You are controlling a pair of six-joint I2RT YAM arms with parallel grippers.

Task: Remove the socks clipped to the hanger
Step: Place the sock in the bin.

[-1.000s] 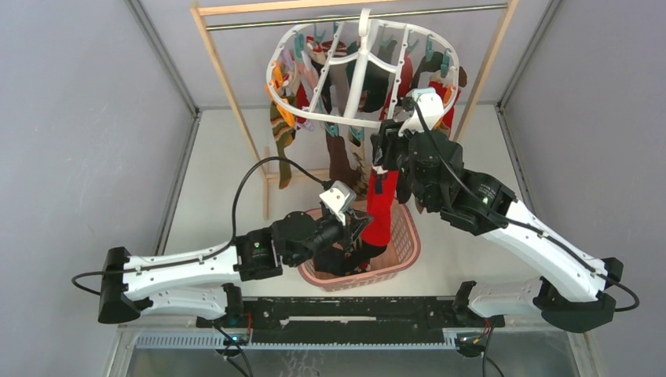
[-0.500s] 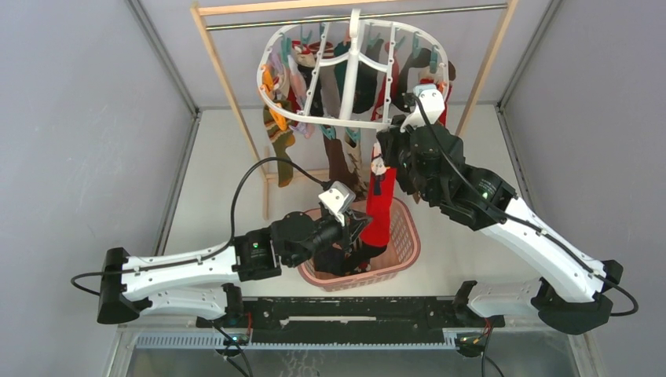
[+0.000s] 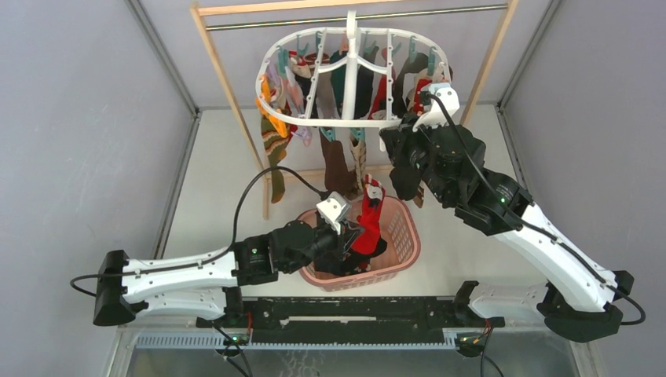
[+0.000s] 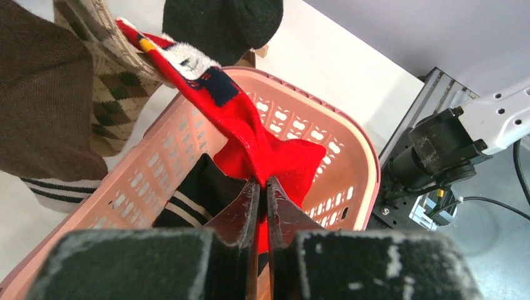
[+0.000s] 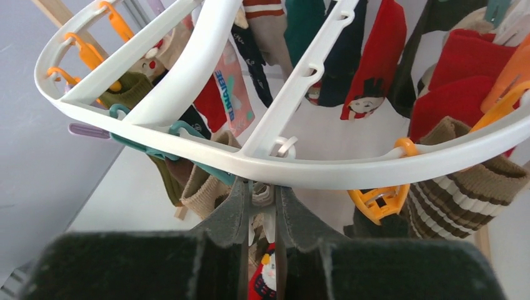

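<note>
The white oval hanger (image 3: 330,123) hangs from the rail, with many socks (image 3: 275,141) in red, brown, teal and black clipped under it. My left gripper (image 3: 355,236) is shut on a red Santa-patterned sock (image 3: 367,224) that is free of the hanger and rises over the pink basket (image 3: 404,236). In the left wrist view the gripper (image 4: 262,184) pinches the red sock (image 4: 250,131) above the basket (image 4: 350,144). My right gripper (image 3: 390,141) is at the hanger's near rim. In the right wrist view it (image 5: 262,190) is shut on a pale clip under the rim (image 5: 350,172).
The wooden-framed rail (image 3: 228,86) stands behind and beside the hanger. A black striped sock (image 4: 187,203) lies in the basket. Brown (image 4: 44,106) and argyle (image 4: 119,87) socks hang just beyond the basket. An orange clip (image 5: 378,197) holds a striped brown sock (image 5: 462,187) right of my right gripper.
The red sock's top has come off the hanger and dropped toward the basket, pulled down by my left gripper. The hanger has swung back level, and my right gripper has closed.
</note>
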